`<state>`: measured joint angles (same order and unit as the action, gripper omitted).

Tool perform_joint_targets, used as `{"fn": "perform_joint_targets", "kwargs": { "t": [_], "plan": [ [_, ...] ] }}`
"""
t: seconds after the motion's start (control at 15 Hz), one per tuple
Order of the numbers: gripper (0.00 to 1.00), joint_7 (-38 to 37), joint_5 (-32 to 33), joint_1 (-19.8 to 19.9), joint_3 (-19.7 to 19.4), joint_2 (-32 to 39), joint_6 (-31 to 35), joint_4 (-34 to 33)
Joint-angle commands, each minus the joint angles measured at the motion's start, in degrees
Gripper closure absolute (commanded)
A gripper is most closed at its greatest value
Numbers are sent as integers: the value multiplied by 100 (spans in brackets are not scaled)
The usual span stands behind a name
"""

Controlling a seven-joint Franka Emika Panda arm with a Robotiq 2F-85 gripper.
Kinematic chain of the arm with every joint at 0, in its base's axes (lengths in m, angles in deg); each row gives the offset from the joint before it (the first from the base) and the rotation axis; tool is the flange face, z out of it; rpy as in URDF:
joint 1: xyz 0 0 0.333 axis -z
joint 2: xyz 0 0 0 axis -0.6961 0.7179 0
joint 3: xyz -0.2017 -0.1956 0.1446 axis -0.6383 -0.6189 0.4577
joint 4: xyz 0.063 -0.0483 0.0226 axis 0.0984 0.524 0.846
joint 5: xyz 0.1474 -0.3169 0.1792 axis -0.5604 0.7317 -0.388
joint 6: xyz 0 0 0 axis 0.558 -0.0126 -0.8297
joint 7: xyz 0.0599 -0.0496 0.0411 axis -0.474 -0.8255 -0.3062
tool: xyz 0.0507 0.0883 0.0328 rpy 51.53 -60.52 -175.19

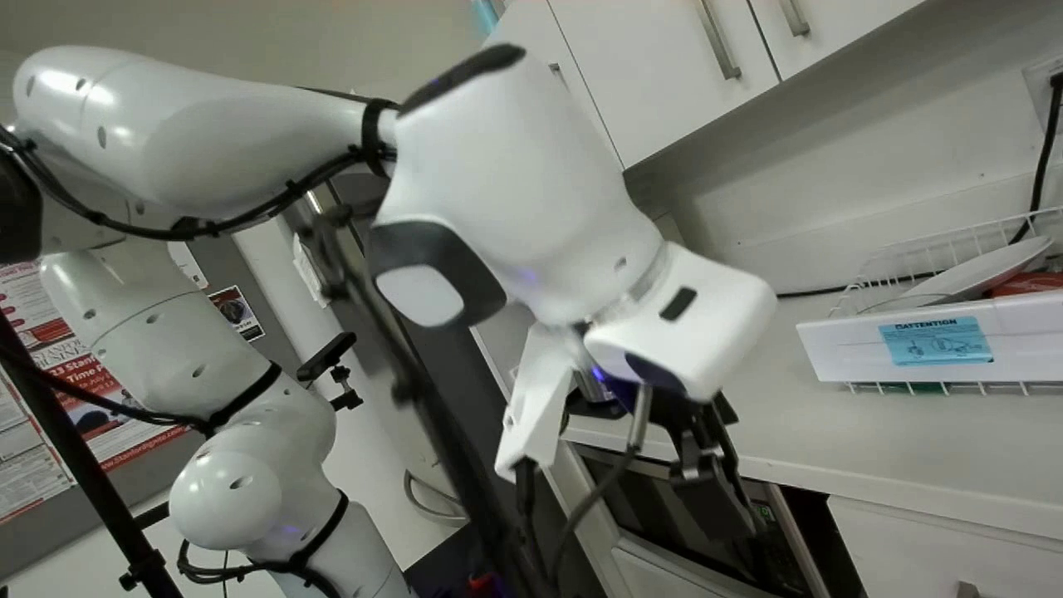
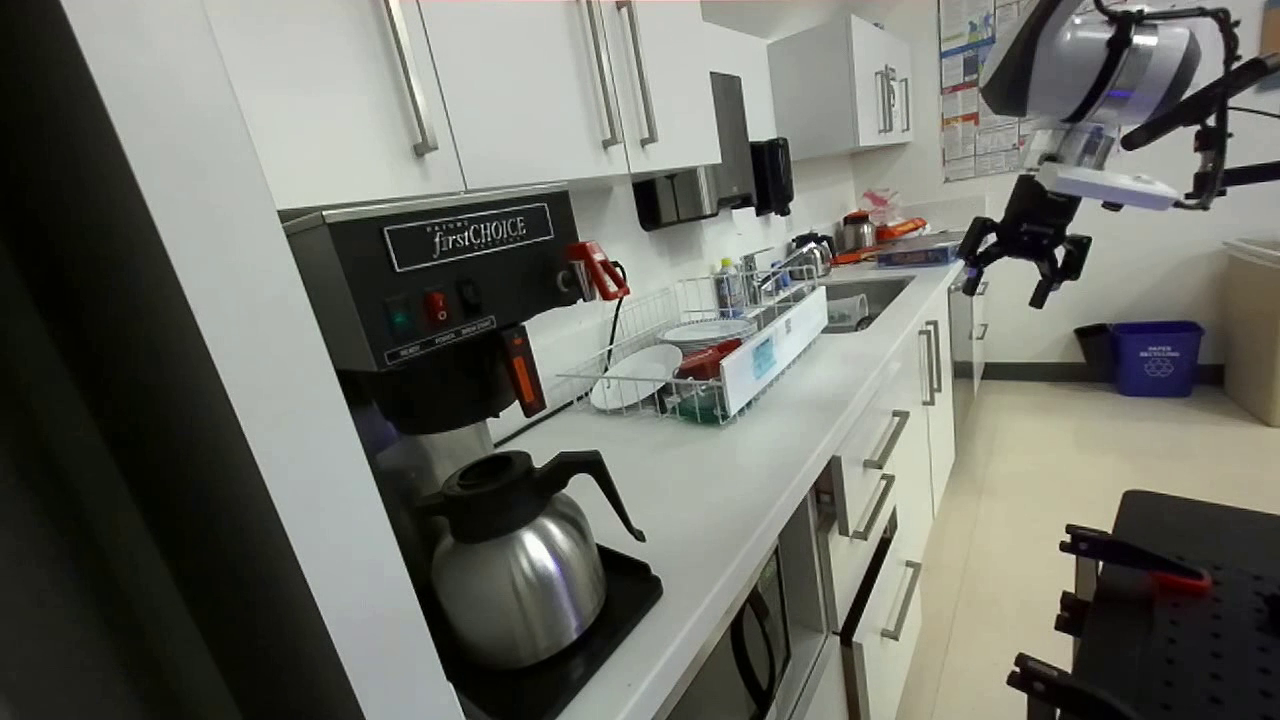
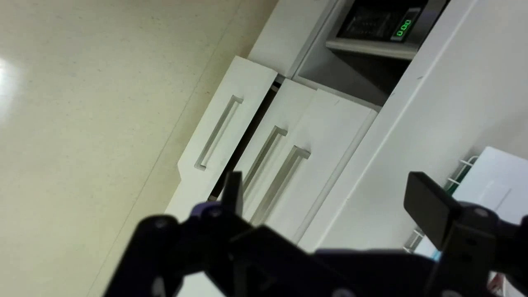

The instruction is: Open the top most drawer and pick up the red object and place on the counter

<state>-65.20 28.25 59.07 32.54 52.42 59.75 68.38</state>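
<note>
White drawers lie below the counter [image 2: 680, 480]. In the wrist view, the topmost drawer [image 3: 338, 111] has a bar handle [image 3: 295, 161] and its top edge shows as a narrow strip; I cannot tell if it stands slightly out. A dark gap runs above the lowest drawer [image 3: 227, 119], which is partly pulled out. My gripper [image 3: 326, 181] is open, pointing at the drawer fronts and counter edge, with nothing between its fingers. In an exterior view the gripper [image 2: 1006, 290] hangs in the air, apart from every surface. The red object is out of view.
A wire dish rack [image 2: 770, 355] with plates stands on the counter. A coffee maker [image 2: 450, 270] and steel carafe [image 2: 520, 580] occupy its near end. Below the worktop sits a microwave [image 3: 379, 45]. Wall cupboards [image 1: 664, 75] hang above; a black perforated surface [image 2: 1200, 600] lies opposite.
</note>
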Motion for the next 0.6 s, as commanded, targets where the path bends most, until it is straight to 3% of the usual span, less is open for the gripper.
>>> {"fn": "perform_joint_targets", "kwargs": {
  "t": [0.0, 0.2, 0.33, 0.4, 0.53],
  "plan": [
    [0, 975, -1627, -594, -786, 507, 495, 214],
    [0, 2161, -3164, -733, -1128, 935, 612, 284],
    [0, 2851, -4195, -664, -1144, 1368, 510, 170],
    [0, 2402, -3515, -209, -704, 988, 438, 259],
    [0, 2736, -3945, -185, -715, 1207, 463, 250]
  ]
}}
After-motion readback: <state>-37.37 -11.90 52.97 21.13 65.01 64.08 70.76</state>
